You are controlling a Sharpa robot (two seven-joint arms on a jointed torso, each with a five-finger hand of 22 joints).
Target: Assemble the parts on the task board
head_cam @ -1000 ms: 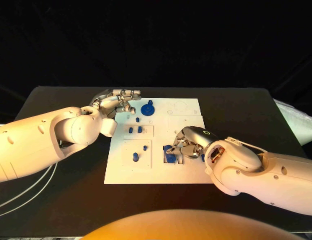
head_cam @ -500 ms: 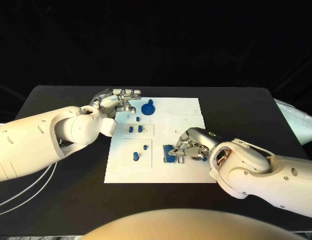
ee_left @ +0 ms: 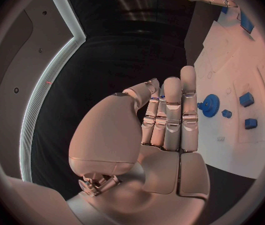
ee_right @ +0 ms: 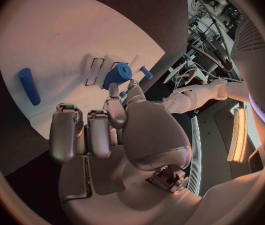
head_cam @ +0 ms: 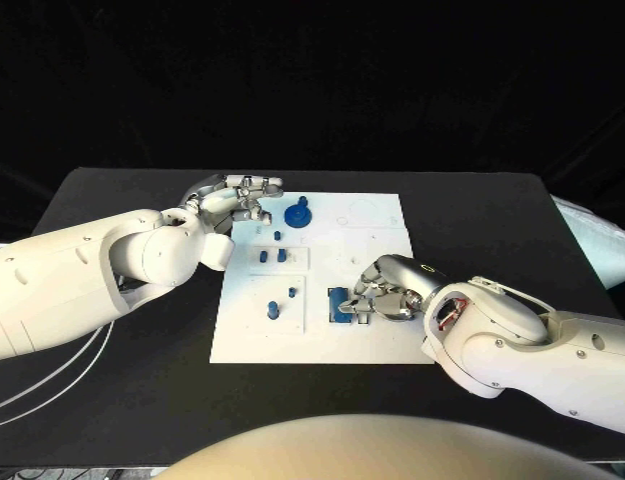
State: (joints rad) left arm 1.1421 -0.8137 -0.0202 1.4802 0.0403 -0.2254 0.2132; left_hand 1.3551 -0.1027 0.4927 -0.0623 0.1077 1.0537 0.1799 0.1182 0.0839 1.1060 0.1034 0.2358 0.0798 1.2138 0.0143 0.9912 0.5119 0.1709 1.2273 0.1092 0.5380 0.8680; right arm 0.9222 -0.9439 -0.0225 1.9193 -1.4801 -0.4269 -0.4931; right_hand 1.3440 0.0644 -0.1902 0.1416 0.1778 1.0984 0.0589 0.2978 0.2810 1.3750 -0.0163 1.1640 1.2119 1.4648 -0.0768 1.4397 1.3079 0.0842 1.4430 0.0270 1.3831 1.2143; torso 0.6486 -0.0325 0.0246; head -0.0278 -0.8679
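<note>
We see the white rectangular task board (head_cam: 312,340) at the middle of the black bench (head_cam: 139,390), small blue parts (head_cam: 272,311) dotted over it, a blue gear (head_cam: 299,216) near its upper edge; our right hand (head_cam: 381,295), fingers curled, has its fingertips at a blue cylinder (head_cam: 344,305) lower centre; our left hand (head_cam: 236,200), upper left, holds nothing, fingers straight and together.

The right hand (head_cam: 380,290) has barely moved, its fingers still curled over the blue part (head_cam: 344,306) near the task board's (head_cam: 363,225) lower middle.
</note>
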